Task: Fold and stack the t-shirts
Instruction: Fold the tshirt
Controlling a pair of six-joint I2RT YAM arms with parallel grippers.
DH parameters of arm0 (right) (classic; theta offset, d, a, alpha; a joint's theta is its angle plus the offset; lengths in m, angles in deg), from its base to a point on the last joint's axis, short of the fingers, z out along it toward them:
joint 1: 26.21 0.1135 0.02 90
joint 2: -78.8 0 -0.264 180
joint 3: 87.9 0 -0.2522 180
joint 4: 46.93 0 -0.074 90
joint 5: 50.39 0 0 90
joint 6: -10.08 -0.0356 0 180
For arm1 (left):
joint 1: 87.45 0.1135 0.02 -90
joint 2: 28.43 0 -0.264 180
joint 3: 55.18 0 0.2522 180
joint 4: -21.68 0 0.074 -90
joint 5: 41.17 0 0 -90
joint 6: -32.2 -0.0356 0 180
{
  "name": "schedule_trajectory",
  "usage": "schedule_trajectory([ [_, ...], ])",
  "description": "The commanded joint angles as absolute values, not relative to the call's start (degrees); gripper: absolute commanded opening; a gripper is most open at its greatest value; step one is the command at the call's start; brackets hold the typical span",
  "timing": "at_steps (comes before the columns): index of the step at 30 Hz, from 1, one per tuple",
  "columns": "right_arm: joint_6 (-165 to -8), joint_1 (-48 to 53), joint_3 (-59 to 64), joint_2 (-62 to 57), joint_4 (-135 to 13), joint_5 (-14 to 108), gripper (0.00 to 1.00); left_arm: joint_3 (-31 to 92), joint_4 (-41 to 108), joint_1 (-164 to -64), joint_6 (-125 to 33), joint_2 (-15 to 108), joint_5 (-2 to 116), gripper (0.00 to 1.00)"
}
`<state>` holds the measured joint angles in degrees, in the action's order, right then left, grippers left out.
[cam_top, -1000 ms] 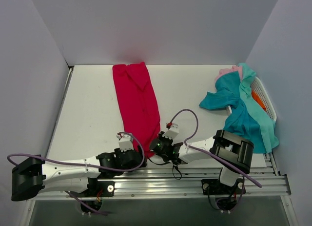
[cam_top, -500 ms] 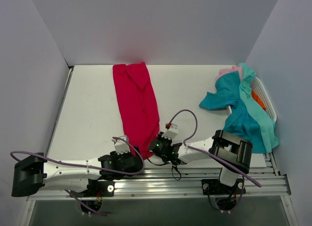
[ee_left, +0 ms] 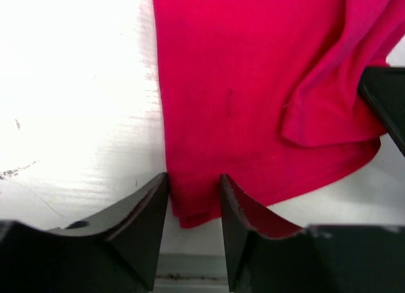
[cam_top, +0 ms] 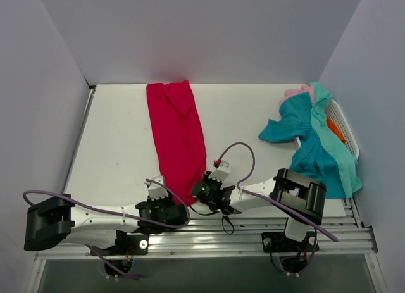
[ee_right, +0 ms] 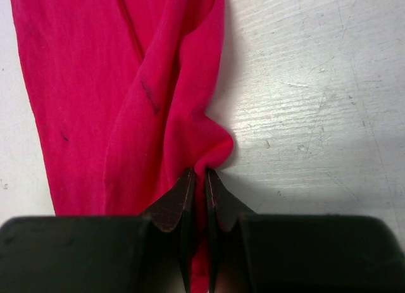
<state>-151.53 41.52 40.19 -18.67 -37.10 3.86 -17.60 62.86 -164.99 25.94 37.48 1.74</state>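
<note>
The crimson t-shirt point(cam_top: 177, 131) lies as a long folded strip from the back of the table toward me. My left gripper point(ee_left: 194, 177) sits low at its near left corner point(ee_left: 190, 207). Its jaws are partly closed and still apart, with that corner lying between them. My right gripper point(ee_right: 197, 173) is shut on a pinched fold of the red t-shirt point(ee_right: 114, 84) at the near right edge. Seen from above, both grippers point(cam_top: 169, 195) point(cam_top: 199, 187) meet at the strip's near end. Teal t-shirts point(cam_top: 313, 150) and a pale pink one point(cam_top: 296, 92) are heaped at the right.
A white slotted basket point(cam_top: 345, 125) stands by the right wall under the teal heap, with something orange point(cam_top: 335, 130) showing inside. The metal rail point(cam_top: 253, 226) carrying the arm bases runs along the near table edge. Purple cables loop from both wrists.
My left arm has slid in to the red shirt's near left corner and its jaws have narrowed around it. The right gripper has kept its hold.
</note>
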Motion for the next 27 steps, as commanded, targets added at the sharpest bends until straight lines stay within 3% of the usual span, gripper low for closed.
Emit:
schedule_trajectory([
  [1,-151.64,42.61,39.93,-21.13,-41.53,4.54,0.00,-17.69,64.10,-165.15,34.04,39.24,-1.01,0.43],
  [4,-151.81,42.88,39.93,-21.83,-41.27,4.54,0.00,-18.04,63.31,-165.24,33.78,40.03,-1.09,0.35],
  [5,-151.99,42.88,40.02,-22.00,-41.18,4.63,0.00,-18.30,63.22,-165.15,33.78,40.04,-1.27,0.27],
  [7,-152.16,43.14,40.28,-22.44,-41.01,4.80,0.00,-18.56,63.65,-165.24,34.04,39.86,-1.27,0.24],
  [8,-152.43,43.31,40.46,-22.45,-40.83,4.80,0.00,-18.65,65.14,-165.15,34.91,39.60,-1.36,0.12],
  [11,-153.48,44.19,41.42,-22.01,-41.62,4.72,0.00,-18.57,68.13,-165.24,35.71,37.49,-1.27,0.04],
  [19,-160.07,50.16,43.18,-18.14,-51.53,-0.20,0.00,-19.97,72.71,-165.59,34.31,28.62,-0.57,0.02],
  [27,-168.24,54.65,43.18,-17.44,-62.17,-4.07,0.00,-17.07,77.19,-166.12,35.19,29.40,-0.22,0.02],
])
